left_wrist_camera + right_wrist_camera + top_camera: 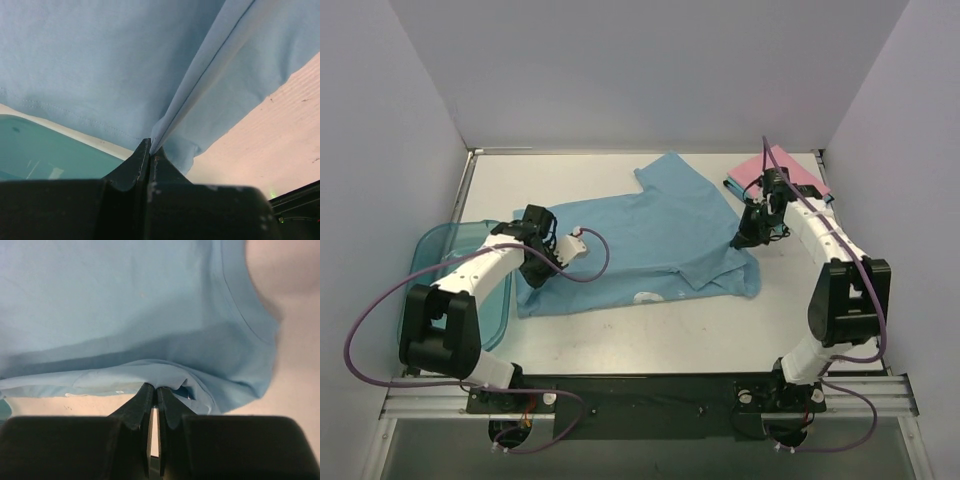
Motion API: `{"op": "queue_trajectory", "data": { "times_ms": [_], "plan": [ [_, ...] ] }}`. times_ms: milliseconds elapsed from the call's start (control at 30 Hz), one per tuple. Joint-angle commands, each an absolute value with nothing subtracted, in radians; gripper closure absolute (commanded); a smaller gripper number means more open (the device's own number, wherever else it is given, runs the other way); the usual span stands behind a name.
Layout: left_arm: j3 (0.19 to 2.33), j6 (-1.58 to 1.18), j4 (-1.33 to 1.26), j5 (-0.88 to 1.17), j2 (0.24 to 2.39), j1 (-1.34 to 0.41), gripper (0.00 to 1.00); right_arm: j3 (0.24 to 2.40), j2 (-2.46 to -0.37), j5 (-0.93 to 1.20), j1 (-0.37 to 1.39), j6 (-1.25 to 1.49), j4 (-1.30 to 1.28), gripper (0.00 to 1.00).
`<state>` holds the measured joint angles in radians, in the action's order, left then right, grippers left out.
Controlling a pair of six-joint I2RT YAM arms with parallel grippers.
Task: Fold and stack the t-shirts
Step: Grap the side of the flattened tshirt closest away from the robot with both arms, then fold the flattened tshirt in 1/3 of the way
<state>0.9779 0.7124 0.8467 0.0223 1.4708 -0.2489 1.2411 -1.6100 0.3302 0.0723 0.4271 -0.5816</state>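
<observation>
Pinching one light blue shirt (650, 240) beside one teal bin (435, 250), the left gripper (150, 145) clamped its left edge, the right gripper (154, 389) its right. One folded pink shirt (775, 170) lay just beyond the blue one, whose white print (645, 297) was unreadable.

— Is there any writing to read here?
— Nothing legible. The light blue t-shirt (650, 235) has a small white print (645, 297) by its near edge, but it is too small and blurred to show letters.

A translucent teal bin (432, 252) sits at the left edge of the table (670, 342).
</observation>
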Motion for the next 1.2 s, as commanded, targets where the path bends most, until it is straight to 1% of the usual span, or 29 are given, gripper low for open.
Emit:
{"op": "queue_trajectory", "data": {
  "times_ms": [0, 100, 267, 467, 767, 833, 867, 900, 933, 967, 1000, 1033, 1067, 1100, 1167],
  "plan": [
    [1.034, 0.692, 0.815, 0.017, 1.511, -0.232, 1.00, 1.357, -1.710, 0.419, 0.075, 0.307, -0.601, 1.00],
    [1.039, 0.699, 0.795, 0.009, 1.531, -0.210, 1.00, 1.426, -1.776, 0.428, 0.092, 0.259, -0.617, 1.00],
    [1.069, 0.707, 0.776, 0.009, 1.578, -0.210, 1.00, 1.522, -1.855, 0.348, 0.104, 0.199, -0.664, 1.00],
    [1.089, 0.721, 0.755, -0.069, 1.629, -0.206, 0.99, 1.584, -1.936, 0.347, 0.112, 0.166, -0.675, 1.00],
    [1.120, 0.721, 0.724, -0.086, 1.638, -0.206, 0.98, 1.664, -1.988, 0.330, 0.132, 0.126, -0.683, 1.00],
    [1.117, 0.719, 0.727, -0.069, 1.644, -0.207, 0.94, 1.684, -2.000, 0.336, 0.133, 0.117, -0.687, 1.00],
    [1.115, 0.715, 0.727, -0.064, 1.649, -0.207, 0.87, 1.687, -2.011, 0.340, 0.133, 0.115, -0.690, 0.99],
    [1.118, 0.712, 0.727, -0.066, 1.660, -0.207, 0.81, 1.698, -2.016, 0.333, 0.136, 0.117, -0.692, 0.87],
    [1.118, 0.703, 0.716, -0.083, 1.669, -0.204, 0.70, 1.704, -2.028, 0.296, 0.137, 0.120, -0.699, 0.78],
    [1.121, 0.695, 0.707, -0.103, 1.672, -0.203, 0.63, 1.724, -2.032, 0.269, 0.137, 0.135, -0.715, 0.68],
    [1.127, 0.678, 0.684, -0.135, 1.677, -0.198, 0.54, 1.736, -2.043, 0.215, 0.135, 0.150, -0.729, 0.66],
    [1.137, 0.673, 0.675, -0.158, 1.678, -0.193, 0.51, 1.765, -2.046, 0.197, 0.127, 0.159, -0.756, 0.63],
    [1.155, 0.676, 0.651, -0.225, 1.680, -0.196, 0.47, 1.781, -2.052, 0.130, 0.117, 0.194, -0.774, 0.63],
    [1.176, 0.686, 0.640, -0.250, 1.678, -0.201, 0.36, 1.819, -2.051, 0.095, 0.112, 0.213, -0.825, 0.62],
    [1.199, 0.710, 0.615, -0.291, 1.658, -0.212, 0.35, 1.827, -2.023, 0.055, 0.100, 0.239, -0.866, 0.61]
  ]
}}
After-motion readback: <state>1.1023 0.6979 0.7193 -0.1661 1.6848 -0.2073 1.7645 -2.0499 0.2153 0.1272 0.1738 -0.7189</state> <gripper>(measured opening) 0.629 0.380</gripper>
